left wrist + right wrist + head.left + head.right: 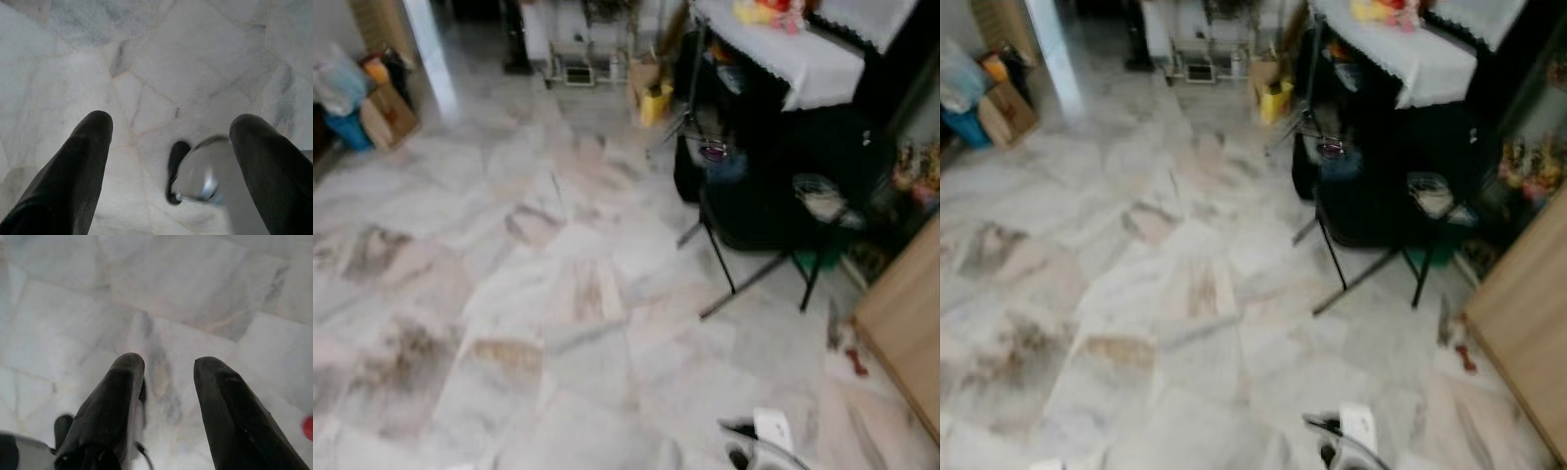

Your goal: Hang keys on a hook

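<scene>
My left gripper (173,122) hangs open over the marble floor, its two black fingers (73,171) wide apart with nothing between them. A shiny silver part of my own body (203,171) sits below it. My right gripper (168,364) is open too, fingers (112,401) pointing down at bare floor tiles and holding nothing. In the blurred left eye view, a silver and white piece of my right arm (759,441) pokes in at the bottom edge.
Wide marble floor (509,294) stretches ahead. To the right stand a black folding chair and dark bags (773,215), a table with a white cloth (803,54) and a wooden cabinet (906,313). A cardboard box (386,113) sits far left, a yellow container (656,103) at the back.
</scene>
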Controlling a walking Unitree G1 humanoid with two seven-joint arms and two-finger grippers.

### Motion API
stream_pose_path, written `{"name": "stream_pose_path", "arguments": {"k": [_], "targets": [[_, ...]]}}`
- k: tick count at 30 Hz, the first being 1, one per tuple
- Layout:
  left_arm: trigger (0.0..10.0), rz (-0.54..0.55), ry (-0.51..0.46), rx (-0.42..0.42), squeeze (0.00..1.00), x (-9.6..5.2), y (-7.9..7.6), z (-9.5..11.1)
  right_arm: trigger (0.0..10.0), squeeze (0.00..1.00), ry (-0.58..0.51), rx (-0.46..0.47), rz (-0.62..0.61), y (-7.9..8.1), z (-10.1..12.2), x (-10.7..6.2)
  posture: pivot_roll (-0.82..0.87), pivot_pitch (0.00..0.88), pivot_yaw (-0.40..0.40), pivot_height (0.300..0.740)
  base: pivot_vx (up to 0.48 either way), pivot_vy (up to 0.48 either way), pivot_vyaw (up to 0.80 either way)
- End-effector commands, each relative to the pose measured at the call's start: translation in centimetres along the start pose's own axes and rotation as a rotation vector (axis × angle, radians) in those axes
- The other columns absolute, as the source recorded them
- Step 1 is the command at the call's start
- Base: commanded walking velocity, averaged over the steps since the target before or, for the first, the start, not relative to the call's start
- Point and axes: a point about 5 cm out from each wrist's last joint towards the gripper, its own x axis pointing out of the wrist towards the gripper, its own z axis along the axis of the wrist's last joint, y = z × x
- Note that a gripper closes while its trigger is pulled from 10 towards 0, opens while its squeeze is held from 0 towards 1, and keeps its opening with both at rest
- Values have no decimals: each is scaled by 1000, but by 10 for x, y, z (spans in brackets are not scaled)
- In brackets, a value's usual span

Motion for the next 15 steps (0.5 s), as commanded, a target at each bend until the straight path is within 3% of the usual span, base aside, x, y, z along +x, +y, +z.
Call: {"name": "stream_pose_path", "arguments": {"k": [1, 15], "targets": [[10000, 8, 28, 11, 0, -2, 4, -9, 10000, 0, -23, 3, 14, 5, 5, 1, 188, 0, -52, 740, 0, 0, -781], [10000, 6, 30, 1, 0, -3, 3, -11, 10000, 0, -22, -7, 17, 3, 5, 1, 192, 0, -54, 740, 0, 0, -781]]}}
